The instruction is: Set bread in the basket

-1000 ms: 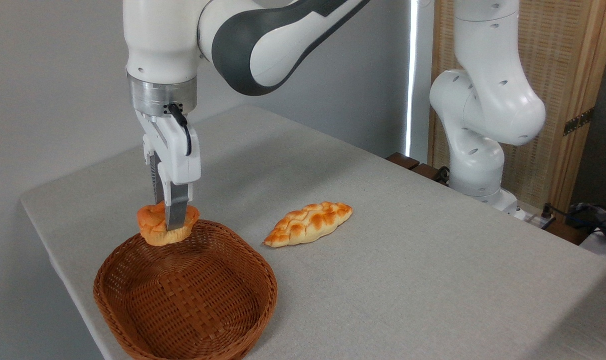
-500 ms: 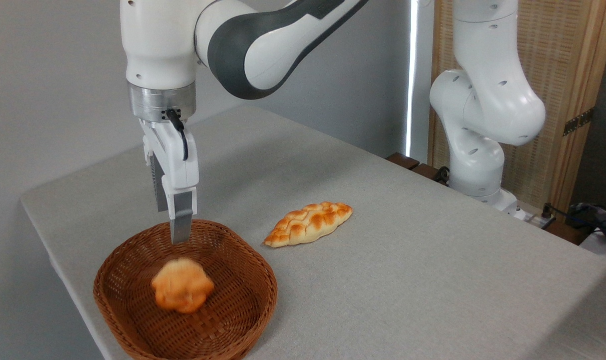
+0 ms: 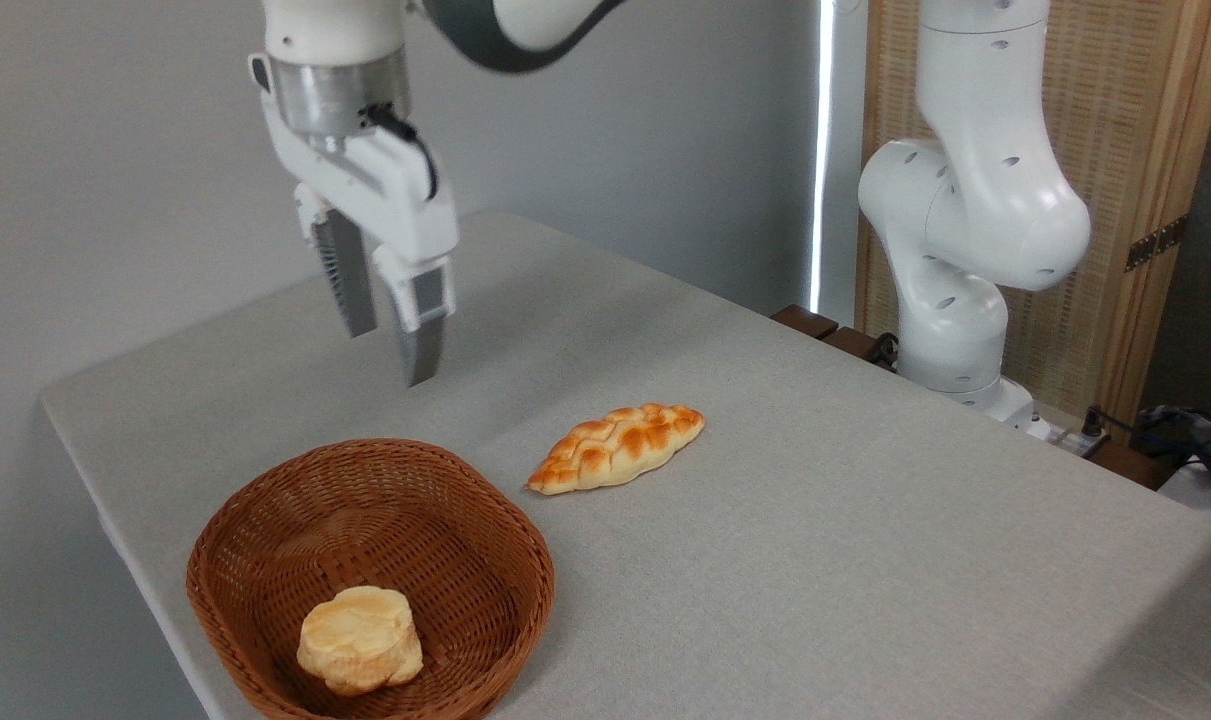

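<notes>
The bread lies inside the basket, at its near side, pale base turned up. The end effector hangs empty and released, fingers apart, high above the basket's far rim, well apart from the bread, which sits below it and nearer the camera. A braided loaf rests on the surface just right of the basket.

glossy white arm with rounded joints, dark grey trim, a silver wrist ring, a black cable, and a white end effector with grey ribbed fingers.
</notes>
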